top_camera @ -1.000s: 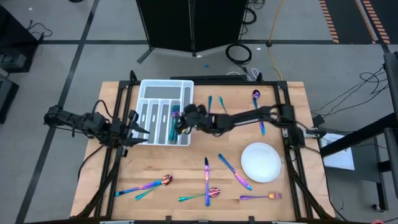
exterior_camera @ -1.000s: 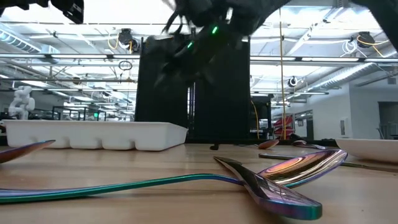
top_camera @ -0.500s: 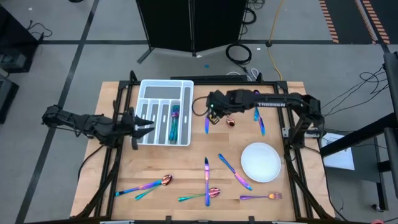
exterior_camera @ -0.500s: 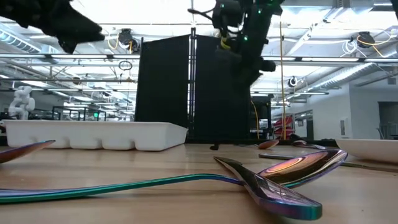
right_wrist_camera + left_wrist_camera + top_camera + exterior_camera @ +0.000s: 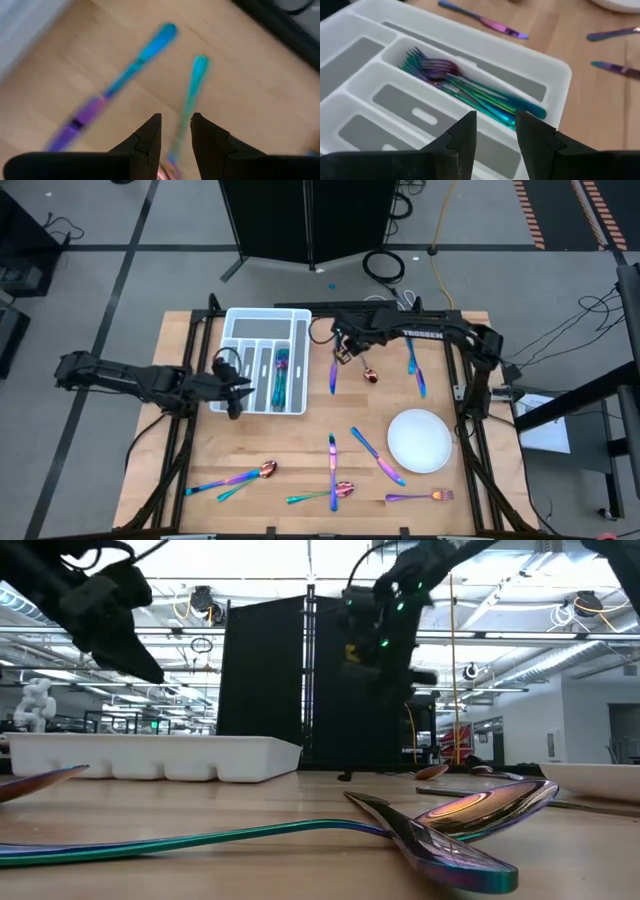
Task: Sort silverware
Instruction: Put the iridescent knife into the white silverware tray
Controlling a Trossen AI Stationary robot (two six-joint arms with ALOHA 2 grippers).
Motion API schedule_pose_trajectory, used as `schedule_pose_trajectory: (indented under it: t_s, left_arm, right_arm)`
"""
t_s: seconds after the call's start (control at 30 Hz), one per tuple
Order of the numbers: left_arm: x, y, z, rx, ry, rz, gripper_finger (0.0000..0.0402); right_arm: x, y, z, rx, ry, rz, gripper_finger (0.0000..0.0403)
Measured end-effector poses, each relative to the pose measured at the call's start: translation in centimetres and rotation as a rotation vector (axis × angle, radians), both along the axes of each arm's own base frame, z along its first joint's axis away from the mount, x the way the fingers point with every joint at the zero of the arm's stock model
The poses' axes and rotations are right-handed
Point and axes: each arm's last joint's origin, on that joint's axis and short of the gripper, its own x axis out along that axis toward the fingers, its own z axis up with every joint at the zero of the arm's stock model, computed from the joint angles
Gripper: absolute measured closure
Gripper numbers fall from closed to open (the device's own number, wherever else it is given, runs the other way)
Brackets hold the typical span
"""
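The white divided tray (image 5: 232, 315) lies at the table's far left, with several iridescent forks (image 5: 281, 372) in one long compartment (image 5: 470, 92). My left gripper (image 5: 236, 387) hangs open over the tray's near left part (image 5: 555, 75), slanting down, nothing between its fingers. My right gripper (image 5: 345, 352) is open in the air just right of the tray, above a knife (image 5: 334, 372) and a spoon (image 5: 368, 372) that lie flat on the wood. In the right wrist view the knife (image 5: 125, 75) and the spoon's handle (image 5: 194, 80) lie below its fingers, apart from them.
A round white plate (image 5: 420, 440) sits at the right. More silverware lies loose: two pieces at the far right (image 5: 413, 370), and knives, spoons and a fork along the near edge (image 5: 232, 480) (image 5: 378, 457) (image 5: 415, 497). Two spoons (image 5: 470, 810) fill the low view's foreground.
My right gripper has swung from above the tray's right side toward the table's right and far edge, tipping downward, and now stands over the knife and spoon. My left gripper has sunk and tipped from near level to slanting down over the tray.
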Motion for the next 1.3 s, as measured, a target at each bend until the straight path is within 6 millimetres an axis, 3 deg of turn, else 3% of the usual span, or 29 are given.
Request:
schedule_pose_trajectory:
  t_s: [0.17, 0.4, 0.73, 1.03, 1.3]
  left_arm:
    - [0.8, 0.0, 0.0, -0.026, -0.017, -0.029, 0.0265]
    - [1.0, -0.1, 0.0, -0.032, -0.015, -0.067, 0.0265]
    - [1.4, -0.2, 0.5, -0.009, -0.069, -0.128, 0.0265]
    - [1.6, -0.1, 0.6, 0.011, -0.082, -0.142, 0.0265]
    - [1.6, 0.2, 0.6, 0.01, -0.079, -0.121, 0.0265]
  right_arm:
    - [2.9, -0.9, -2.6, 0.042, -0.167, 0.046, 0.0312]
    - [3.0, -1.2, -4.2, 0.104, -0.172, -0.112, 0.0312]
    - [4.0, -1.4, -8.2, 0.214, -0.143, -0.139, 0.0312]
    - [4.4, -1.0, -8.3, 0.175, -0.152, -0.14, 0.0312]
    - [5.2, -0.9, -6.5, 0.099, -0.155, -0.144, 0.0312]
